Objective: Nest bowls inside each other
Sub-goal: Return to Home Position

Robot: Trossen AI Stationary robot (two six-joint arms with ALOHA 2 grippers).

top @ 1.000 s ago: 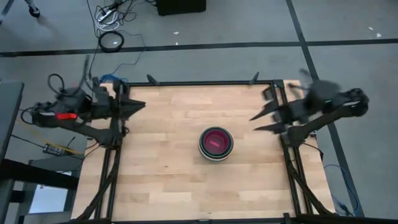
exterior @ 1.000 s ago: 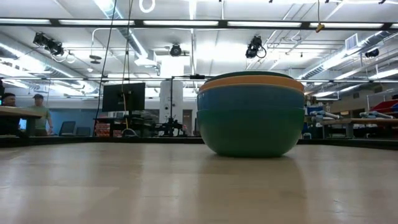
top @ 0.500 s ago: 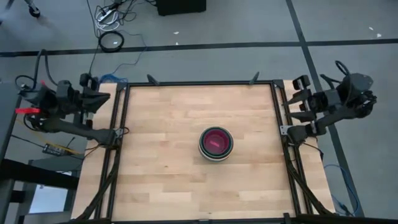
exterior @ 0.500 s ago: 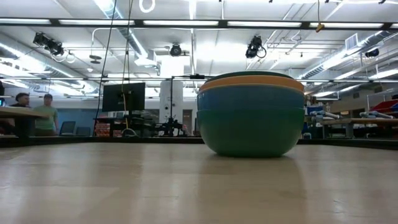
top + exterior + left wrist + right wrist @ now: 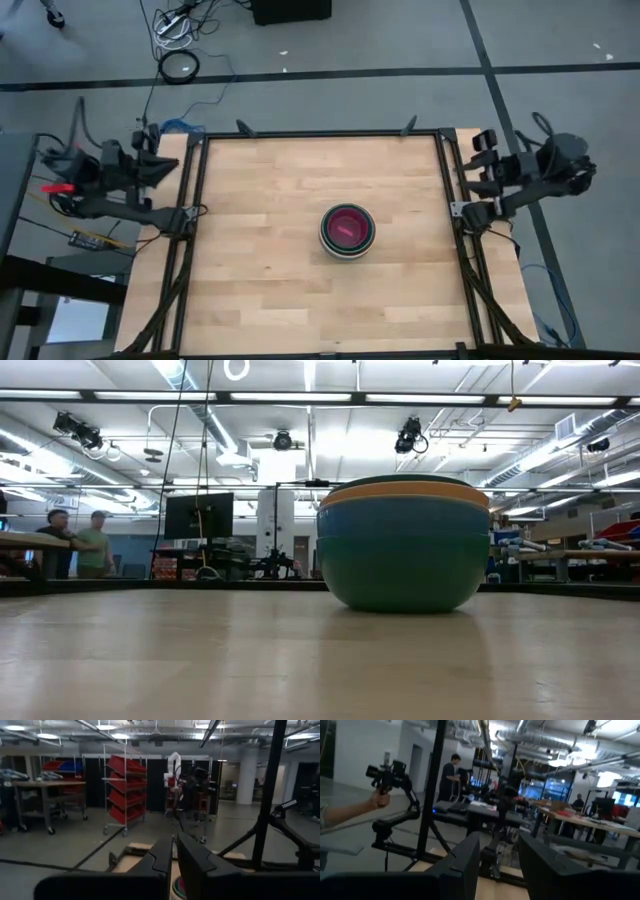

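The bowls [image 5: 347,231] are sitting as one nested stack near the middle of the bench [image 5: 260,270], well apart from both arms. From above, only a pink inside ringed by a dark green rim and a pale outer rim is showing. From bench height the stack [image 5: 404,545] is standing upright and level, with a teal wall outermost and blue, orange and dark green edges banding above it. No loose bowl is lying anywhere on the bench, so the nesting itself is looking finished.

The left hand [image 5: 163,165] is sitting folded at the left edge of the bench, outside the frame rail. In its wrist view the left hand [image 5: 175,854] is gripping nothing, and its fingers are drawn almost together with only a thin slit between them. The right hand [image 5: 482,163] is resting at the right edge in the same folded pose. Its wrist view is showing the right hand [image 5: 499,851] empty, with the fingers parted by a clear gap.

The step in hand seems to be parking the arms at their rest pose. Judging from how they are tucked, little is remaining: settling into rest without swinging back over the stack.

People [image 5: 75,543] are standing far off in the room behind the bench, and a person's hand [image 5: 376,799] is holding a camera rig beyond the frame.
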